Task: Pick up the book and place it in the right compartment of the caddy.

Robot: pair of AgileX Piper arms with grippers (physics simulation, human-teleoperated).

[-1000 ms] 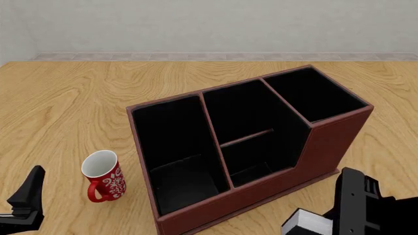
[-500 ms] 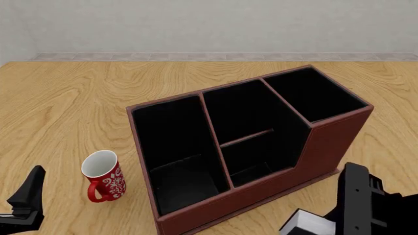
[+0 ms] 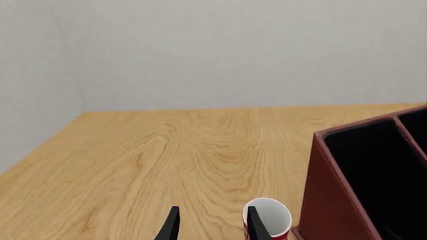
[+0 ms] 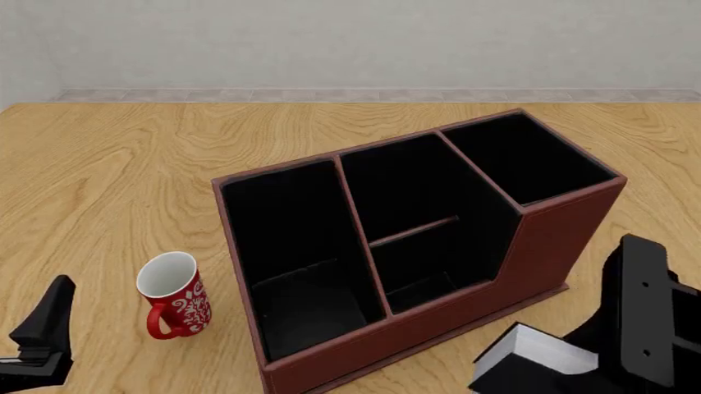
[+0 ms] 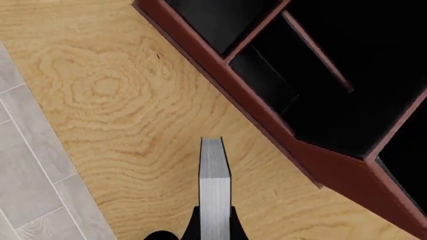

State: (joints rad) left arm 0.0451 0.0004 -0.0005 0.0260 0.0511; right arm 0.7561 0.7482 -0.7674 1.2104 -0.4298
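Item: book, black covers, white page edges, pinched by its covers in my right claw, lifted clear of the table at the near right, just in front of the caddy's near right corner; held spine-on-edge so it can slide down upright into a narrow slot. Item: caddy, reddish-brown, black inside, three sections, standing mid-table at an angle. Item: right compartment, tallest walls, at the far right end, nothing in it; I judge the book must rise above those walls before going over. Item: left claw, fingers apart and holding nothing, parked at the near left, away from the work. Item: red mug, upright, just left of the caddy, not involved.
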